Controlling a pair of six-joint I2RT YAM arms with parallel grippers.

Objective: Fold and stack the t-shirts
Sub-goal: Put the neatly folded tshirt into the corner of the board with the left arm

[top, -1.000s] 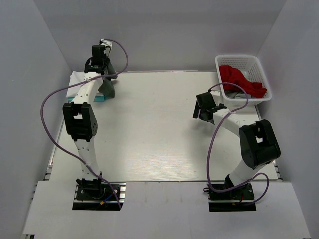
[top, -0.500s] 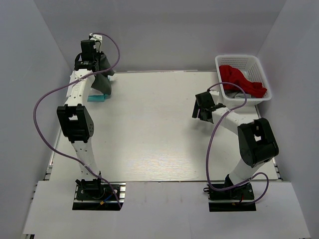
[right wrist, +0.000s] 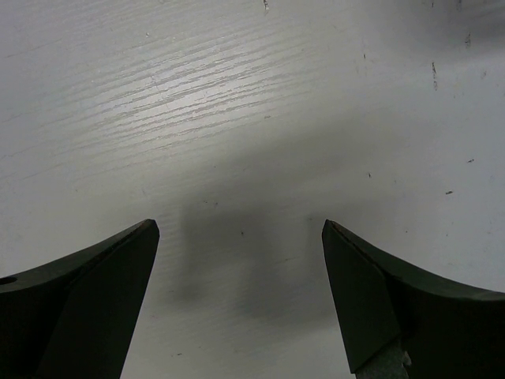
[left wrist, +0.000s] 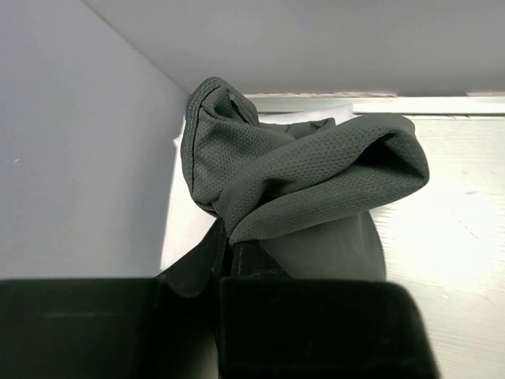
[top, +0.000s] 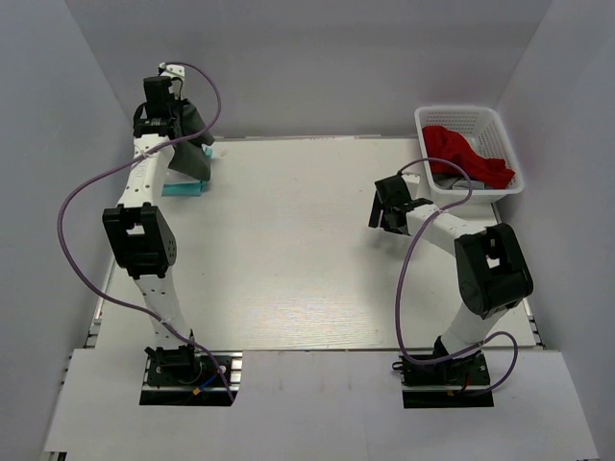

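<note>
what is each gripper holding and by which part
The left gripper pinches a bunched fold of the dark grey t-shirt; which part cannot be told. The right gripper is open, holding nothing.

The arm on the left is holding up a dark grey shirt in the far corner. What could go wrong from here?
1. The dark grey mesh t-shirt hangs bunched from the shut left gripper; it may land crumpled, perhaps disturbing the teal cloth t-shirt lying by it.
2. The arm's purple cable loops close beside the hanging cloth and might snag it.
</note>
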